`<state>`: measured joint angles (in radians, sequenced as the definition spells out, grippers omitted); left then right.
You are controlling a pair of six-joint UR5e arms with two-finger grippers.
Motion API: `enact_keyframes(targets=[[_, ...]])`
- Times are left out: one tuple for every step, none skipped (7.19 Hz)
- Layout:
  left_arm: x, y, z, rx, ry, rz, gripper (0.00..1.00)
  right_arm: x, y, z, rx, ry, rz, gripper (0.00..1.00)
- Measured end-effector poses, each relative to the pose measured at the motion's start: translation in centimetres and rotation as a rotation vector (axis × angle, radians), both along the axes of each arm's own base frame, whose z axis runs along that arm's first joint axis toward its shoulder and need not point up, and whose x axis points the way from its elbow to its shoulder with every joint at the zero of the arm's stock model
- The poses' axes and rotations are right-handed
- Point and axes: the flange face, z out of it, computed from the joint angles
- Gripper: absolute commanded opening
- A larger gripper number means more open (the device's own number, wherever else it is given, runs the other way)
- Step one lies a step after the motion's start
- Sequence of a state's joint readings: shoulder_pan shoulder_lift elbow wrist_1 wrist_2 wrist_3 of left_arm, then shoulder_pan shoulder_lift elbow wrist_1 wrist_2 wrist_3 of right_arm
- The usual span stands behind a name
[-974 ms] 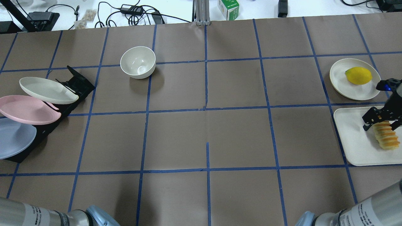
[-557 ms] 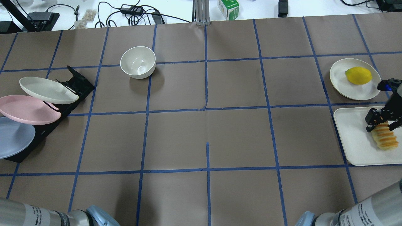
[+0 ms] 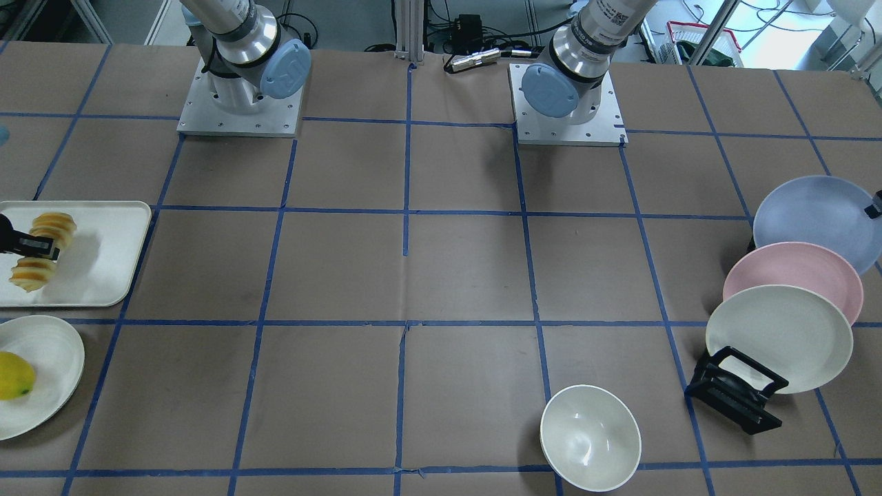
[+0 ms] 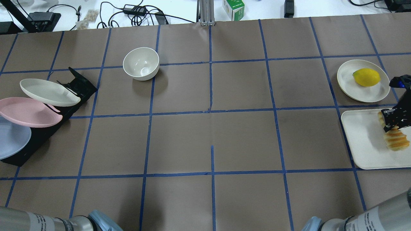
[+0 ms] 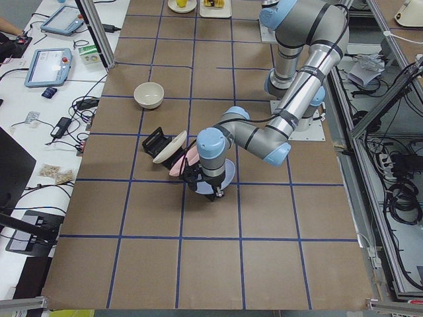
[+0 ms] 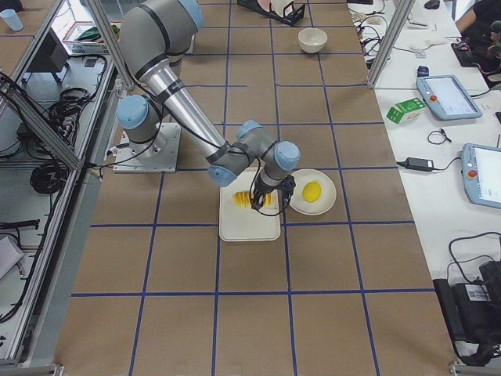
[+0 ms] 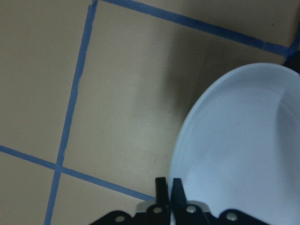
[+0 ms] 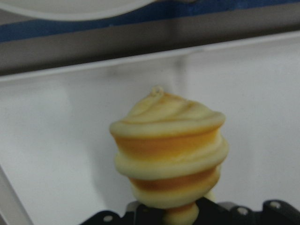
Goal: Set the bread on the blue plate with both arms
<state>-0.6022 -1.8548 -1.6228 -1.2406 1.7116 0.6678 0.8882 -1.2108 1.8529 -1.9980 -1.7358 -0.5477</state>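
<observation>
The bread (image 4: 397,141), a ridged yellow-orange loaf, is over the white tray (image 4: 361,141) at the right edge. My right gripper (image 4: 393,121) is closing across its middle; it shows the same in the front view (image 3: 31,245), with the bread (image 3: 49,224) on both sides of the fingers. The right wrist view shows the bread (image 8: 171,150) end-on above the tray. The blue plate (image 4: 13,138) is being lifted out of the black rack at the far left. My left gripper (image 7: 168,185) is shut on the plate's rim (image 7: 243,140). It is cut off in the front view (image 3: 875,205).
A pink plate (image 4: 29,112) and a cream plate (image 4: 48,92) lean in the same black rack (image 4: 80,85). A white bowl (image 4: 141,63) stands at the back left. A lemon (image 4: 366,77) lies on a cream plate (image 4: 348,85) behind the tray.
My right gripper has nearly closed on the bread. The blue plate is being lifted by my left gripper.
</observation>
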Motion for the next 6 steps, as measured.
enact_keyframes(targets=[[-0.7,0.7,2.3,0.032,0.011,0.001,0.0,1.2,0.1,1.9,-0.009,0.004,0.005,0.0],[-1.9,1.7,4.9,0.062,0.033,0.006,0.0,3.1,-0.1,3.9,-0.015,0.011,0.014,0.0],[-3.5,2.7,7.4,0.079,0.055,0.017,0.0,5.7,-0.3,5.9,-0.022,0.024,0.018,0.0],[-5.6,3.5,9.4,0.067,0.088,0.035,0.0,8.7,-0.6,7.6,-0.032,0.041,0.02,0.0],[-8.0,3.3,10.6,0.015,0.138,0.046,0.0,11.6,-0.9,8.8,-0.043,0.056,0.028,0.0],[-11.2,1.8,11.3,-0.045,0.186,0.047,0.0,14.0,-1.0,9.9,-0.053,0.065,0.044,0.0]])
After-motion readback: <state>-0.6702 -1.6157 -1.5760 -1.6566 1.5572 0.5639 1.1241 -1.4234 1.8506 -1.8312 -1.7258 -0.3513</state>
